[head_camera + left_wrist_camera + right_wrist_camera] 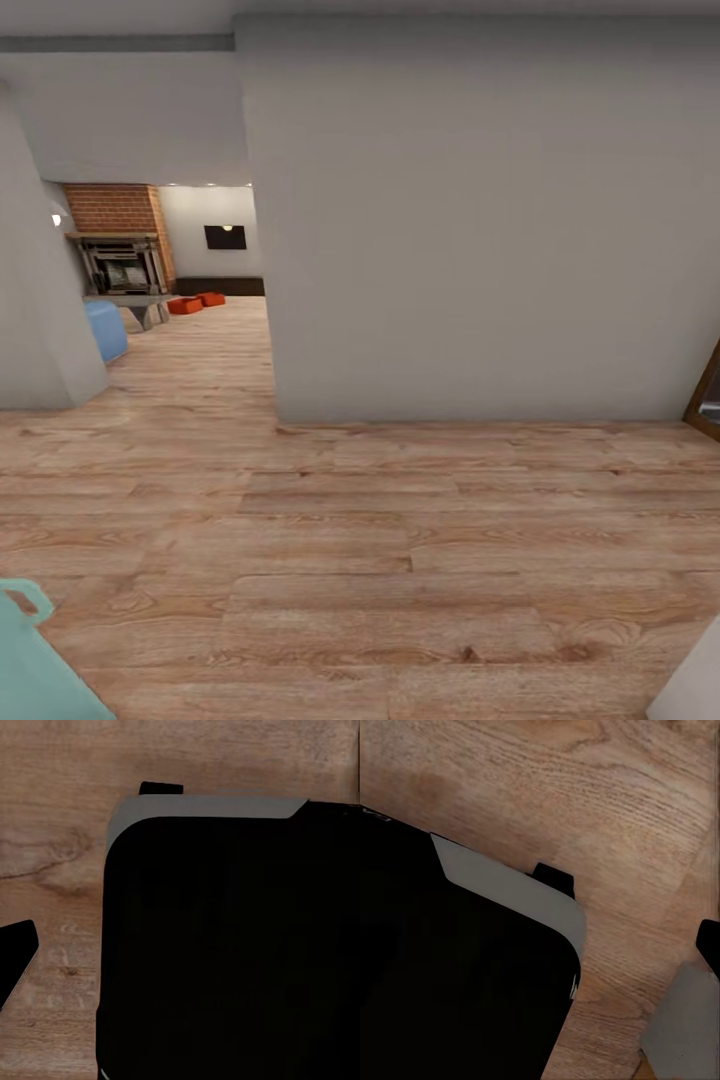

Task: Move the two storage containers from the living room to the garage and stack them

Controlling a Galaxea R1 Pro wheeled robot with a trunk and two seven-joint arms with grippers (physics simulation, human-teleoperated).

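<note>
White wall block (480, 220) straight ahead, open wood-plank passage (215, 350) at its left, blue sofa (105, 330) beside it.

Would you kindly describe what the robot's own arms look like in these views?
The left arm shows as a smooth black shell with a grey band at its upper end. What is likely the right arm is also black with a grey band. Neither piece carries visible markings.

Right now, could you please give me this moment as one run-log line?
phase: approaching | two orange-red plastic bins: on wood-plank floor near brick fireplace | grey wall ahead | tools: unclear
</note>
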